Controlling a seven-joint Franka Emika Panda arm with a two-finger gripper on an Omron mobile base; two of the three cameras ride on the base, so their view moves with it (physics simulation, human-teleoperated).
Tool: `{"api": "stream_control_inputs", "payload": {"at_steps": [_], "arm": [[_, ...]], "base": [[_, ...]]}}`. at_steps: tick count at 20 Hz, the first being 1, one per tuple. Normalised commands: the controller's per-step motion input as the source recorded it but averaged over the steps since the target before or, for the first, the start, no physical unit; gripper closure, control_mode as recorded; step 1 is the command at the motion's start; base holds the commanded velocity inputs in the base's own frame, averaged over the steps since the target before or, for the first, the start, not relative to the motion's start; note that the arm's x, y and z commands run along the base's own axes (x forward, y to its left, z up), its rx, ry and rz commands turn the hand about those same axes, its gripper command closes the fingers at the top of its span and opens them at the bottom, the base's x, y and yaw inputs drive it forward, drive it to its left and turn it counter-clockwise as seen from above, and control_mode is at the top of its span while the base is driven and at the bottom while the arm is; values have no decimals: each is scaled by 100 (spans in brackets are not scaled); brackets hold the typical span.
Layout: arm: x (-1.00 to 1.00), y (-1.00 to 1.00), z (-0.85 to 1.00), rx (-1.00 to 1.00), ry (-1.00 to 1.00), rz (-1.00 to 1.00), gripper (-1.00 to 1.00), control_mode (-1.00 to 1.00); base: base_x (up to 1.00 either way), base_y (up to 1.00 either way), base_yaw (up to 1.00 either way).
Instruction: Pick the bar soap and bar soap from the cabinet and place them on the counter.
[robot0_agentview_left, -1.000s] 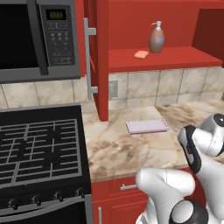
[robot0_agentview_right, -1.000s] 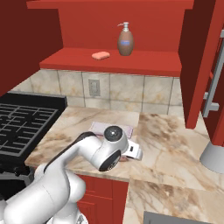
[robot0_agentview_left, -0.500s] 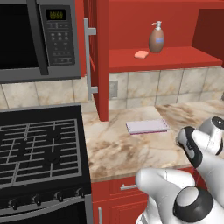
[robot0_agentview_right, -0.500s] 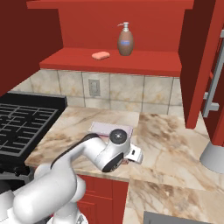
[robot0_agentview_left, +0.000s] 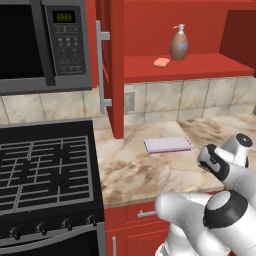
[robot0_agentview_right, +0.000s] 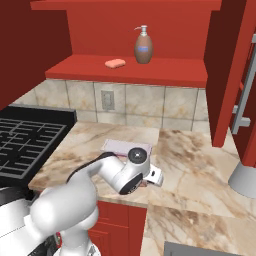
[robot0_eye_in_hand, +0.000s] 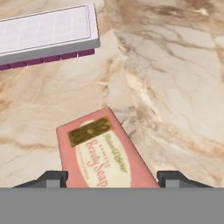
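Soap (robot0_eye_in_hand: 101, 154) held tilted above worktop (robot0_eye_in_hand: 175, 78), low in hand view, between pincer (robot0_eye_in_hand: 112, 178) tips. Long side slants toward upper left. Pincer closed on soap, tips gripping its sides. Second soap (robot0_agentview_left: 161, 62) waits on cabinet shelf (robot0_agentview_left: 200, 65).

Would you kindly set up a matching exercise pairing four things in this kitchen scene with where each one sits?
Things:
1. pump bottle
2. boxed soap
3. lavender pad
4. bare soap

Places:
A. above the counter, held between the fingertips
B. on the counter, near the backsplash
C. on the cabinet shelf, left of the bottle
D. on the cabinet shelf, standing upright

Pairs: 1-D, 2-A, 3-B, 4-C
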Motion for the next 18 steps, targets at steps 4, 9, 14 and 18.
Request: {"api": "stream_control_inputs", "payload": {"at_steps": [4,9,14,18], "arm": [[12,0,-14,0,0,0,100,-100],[3,0,-19,0,0,0,100,-100],[5,0,-21,0,0,0,100,-100],[9,0,-17,0,0,0,100,-100]], "base": [[0,0,0],[0,0,0],[0,0,0],[0,0,0]]}}
